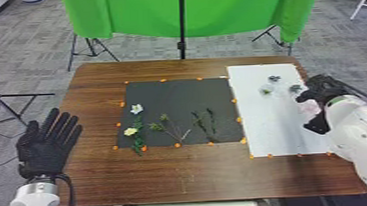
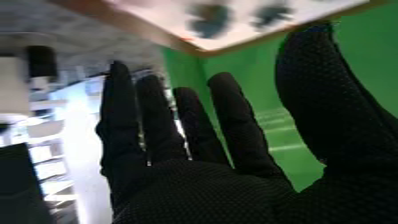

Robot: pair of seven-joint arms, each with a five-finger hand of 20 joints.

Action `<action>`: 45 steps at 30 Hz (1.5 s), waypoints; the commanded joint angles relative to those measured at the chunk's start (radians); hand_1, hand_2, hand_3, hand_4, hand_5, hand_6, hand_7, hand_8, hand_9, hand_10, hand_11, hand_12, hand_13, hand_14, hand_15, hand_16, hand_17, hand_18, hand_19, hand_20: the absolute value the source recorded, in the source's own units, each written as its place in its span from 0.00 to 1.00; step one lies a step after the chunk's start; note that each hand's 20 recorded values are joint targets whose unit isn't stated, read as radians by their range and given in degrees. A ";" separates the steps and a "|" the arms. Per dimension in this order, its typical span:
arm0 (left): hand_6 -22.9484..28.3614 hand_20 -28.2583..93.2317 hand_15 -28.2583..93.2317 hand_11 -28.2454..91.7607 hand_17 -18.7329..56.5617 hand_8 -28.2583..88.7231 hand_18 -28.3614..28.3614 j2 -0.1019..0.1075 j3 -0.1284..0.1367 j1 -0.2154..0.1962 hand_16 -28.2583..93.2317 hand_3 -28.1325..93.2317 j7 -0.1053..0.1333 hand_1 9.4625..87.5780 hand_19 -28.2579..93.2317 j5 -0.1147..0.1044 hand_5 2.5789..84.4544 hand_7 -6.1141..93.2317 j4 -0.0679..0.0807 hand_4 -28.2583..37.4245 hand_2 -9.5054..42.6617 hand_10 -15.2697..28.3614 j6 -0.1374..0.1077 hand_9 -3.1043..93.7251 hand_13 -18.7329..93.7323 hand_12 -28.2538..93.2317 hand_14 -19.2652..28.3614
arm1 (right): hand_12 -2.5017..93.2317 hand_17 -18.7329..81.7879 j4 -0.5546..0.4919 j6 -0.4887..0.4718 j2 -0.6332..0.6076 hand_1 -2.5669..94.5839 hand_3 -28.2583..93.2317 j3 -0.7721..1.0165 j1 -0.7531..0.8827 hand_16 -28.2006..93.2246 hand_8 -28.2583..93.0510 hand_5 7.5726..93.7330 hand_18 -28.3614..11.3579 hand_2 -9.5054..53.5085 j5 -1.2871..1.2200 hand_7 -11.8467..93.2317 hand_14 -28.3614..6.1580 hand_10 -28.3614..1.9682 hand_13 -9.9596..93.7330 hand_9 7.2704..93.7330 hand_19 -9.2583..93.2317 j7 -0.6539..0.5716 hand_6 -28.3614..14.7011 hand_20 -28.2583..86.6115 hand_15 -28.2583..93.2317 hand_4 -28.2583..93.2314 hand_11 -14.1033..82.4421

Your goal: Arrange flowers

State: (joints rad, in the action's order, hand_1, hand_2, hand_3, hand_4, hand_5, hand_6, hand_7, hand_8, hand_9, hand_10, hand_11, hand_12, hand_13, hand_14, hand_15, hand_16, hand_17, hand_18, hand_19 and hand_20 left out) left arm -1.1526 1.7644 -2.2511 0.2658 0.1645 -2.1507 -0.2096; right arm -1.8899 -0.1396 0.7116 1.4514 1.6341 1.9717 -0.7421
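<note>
My left hand is at the lower left of the frame, palm up beside the black mat, fingers straight and slightly spread, with nothing in its hold. My right hand is at the right, over the white sheet; in the right wrist view its fingers are long and straight, the thumb stands wide of them, and I grip nothing. The pink flower is at the right of the frame, between my thumb and fingers as the head view shows it; whether I touch it, I cannot tell. On the mat, left of centre, lie the white flower and, below it, the yellow flower. Green sprigs lie near the middle. Small dark blooms sit on the sheet, upper right.
</note>
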 commanded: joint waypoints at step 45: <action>0.63 0.33 0.43 0.37 0.20 0.18 0.71 0.008 -0.032 0.013 0.19 0.85 -0.040 0.25 0.42 0.010 0.49 0.11 0.003 0.00 0.48 0.69 -0.036 0.40 0.40 0.32 0.71 | 0.44 0.46 0.219 0.295 0.407 0.68 0.77 -0.977 -0.677 0.57 0.23 0.77 0.23 0.00 0.237 0.41 0.62 0.60 0.75 0.88 0.78 0.414 0.66 0.53 0.48 0.00 0.24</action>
State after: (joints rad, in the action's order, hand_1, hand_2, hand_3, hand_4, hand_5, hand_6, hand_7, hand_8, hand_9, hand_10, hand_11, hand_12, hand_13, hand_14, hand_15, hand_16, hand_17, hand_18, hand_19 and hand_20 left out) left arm -1.1482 1.7378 -2.2402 0.2456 0.1632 -2.1554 -0.2284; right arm -1.6968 0.1702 1.0154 0.5329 0.9974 2.1996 -0.3302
